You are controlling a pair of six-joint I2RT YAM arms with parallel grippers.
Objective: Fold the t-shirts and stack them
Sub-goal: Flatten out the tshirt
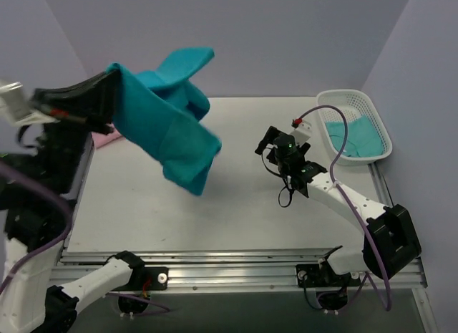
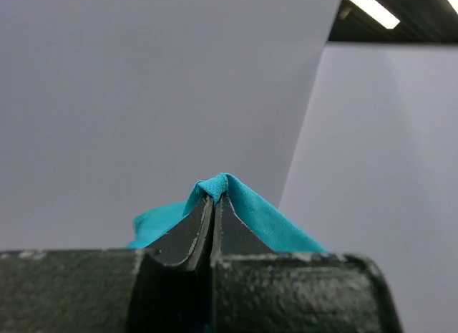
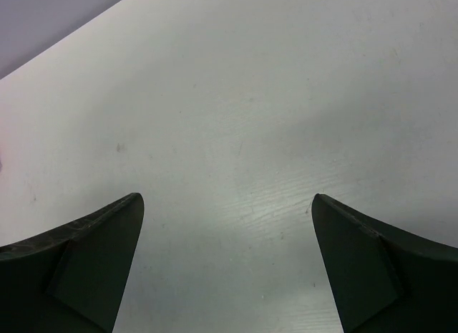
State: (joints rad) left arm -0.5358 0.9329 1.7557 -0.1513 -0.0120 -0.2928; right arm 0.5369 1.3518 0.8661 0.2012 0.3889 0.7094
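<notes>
Two arms: the left one is raised high over the left side of the desk [image 1: 236, 204]; the right one sits low over its middle-right.
Left claw [image 1: 114, 76]: clenched on a fold of the teal shirt [image 1: 168, 125]; in the wrist view the fingers [image 2: 193, 233] press flat together with a ridge of teal fabric pinched at their tips.
Teal shirt: hanging in the air from the left claw, clear of the desk, draped down and to the right in loose folds, with one flap sticking up toward the back wall.
Right claw [image 1: 270, 141]: released, jaws spread wide, holding nothing; its wrist view shows only bare desk between the two fingers.
Pink shirt [image 1: 107, 138]: lying on the desk at the far left, mostly hidden behind the left arm and the hanging shirt.
Basket [image 1: 379, 129]: white mesh, at the far right corner of the desk.
Basket contents: a teal heap [image 1: 354, 138] lies inside, probably more than one shirt, though the count is unclear.
</notes>
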